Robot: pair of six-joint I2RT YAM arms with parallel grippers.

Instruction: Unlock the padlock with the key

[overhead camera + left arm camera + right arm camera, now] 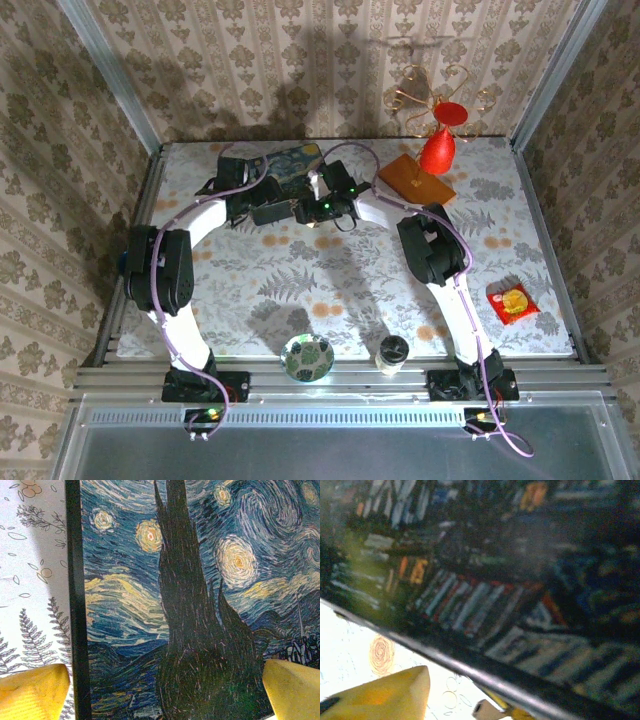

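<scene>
Padlock, by my guess, sat hidden where the left gripper (272, 213) and right gripper (328, 208) met, just at the near edge of the painted box (288, 160). Table (300, 290) floral, with that big dark blue box at its far middle. Both arms curved in toward it from either side. Left gripper hung over the painted face, fingers (35, 687) spread wide, gripping nothing. Right gripper sat close against the box's side; one yellow finger (395, 690) was in its blurred view, so spread or closed I couldn't tell. Small pale tip (482, 709) poked out under the box edge, possibly the key, too blurred to call. Lock's long axis and nearer arm: couldn't judge.
</scene>
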